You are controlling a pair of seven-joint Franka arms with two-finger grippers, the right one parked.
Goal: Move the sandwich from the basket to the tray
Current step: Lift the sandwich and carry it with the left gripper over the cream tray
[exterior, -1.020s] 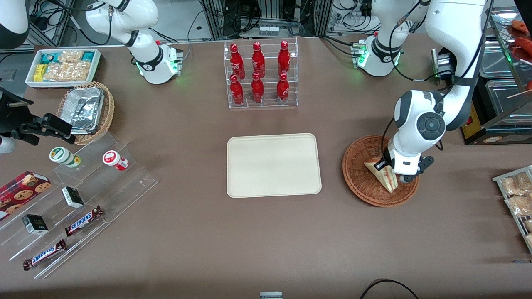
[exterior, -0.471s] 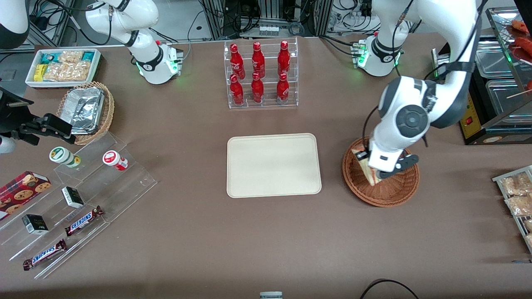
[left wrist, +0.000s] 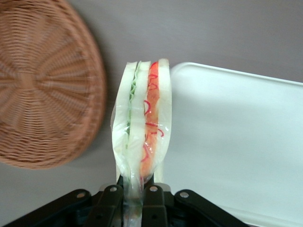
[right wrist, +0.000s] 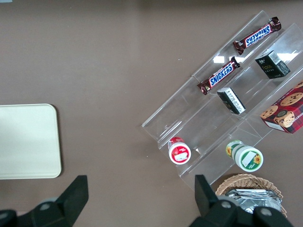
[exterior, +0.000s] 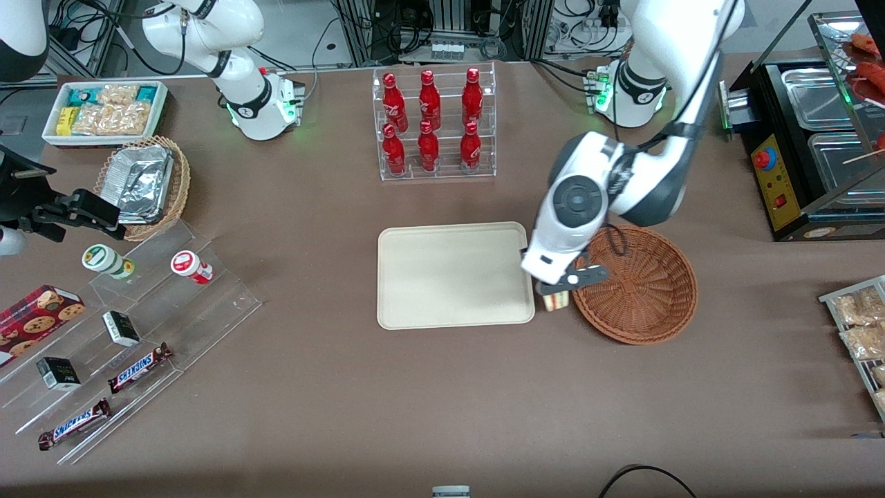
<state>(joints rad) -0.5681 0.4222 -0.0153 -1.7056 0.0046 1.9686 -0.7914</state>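
The sandwich, a clear-wrapped wedge of white bread with green and red filling, hangs in the air, and my gripper is shut on its wrapper end. From the front, the gripper hovers over the gap between the basket and the tray, with only the sandwich's end showing under it. The reddish-brown wicker basket holds nothing. The cream tray is bare; its edge lies just beside the sandwich.
A clear rack of red bottles stands farther from the camera than the tray. Toward the parked arm's end lie a stepped acrylic shelf with snacks, a foil-tray basket and a white snack bin. Metal warmers stand beside the working arm.
The gripper has lifted the sandwich out of the basket and carried it sideways toward the tray; it now hangs between basket rim and tray edge. The basket is left with nothing in it.
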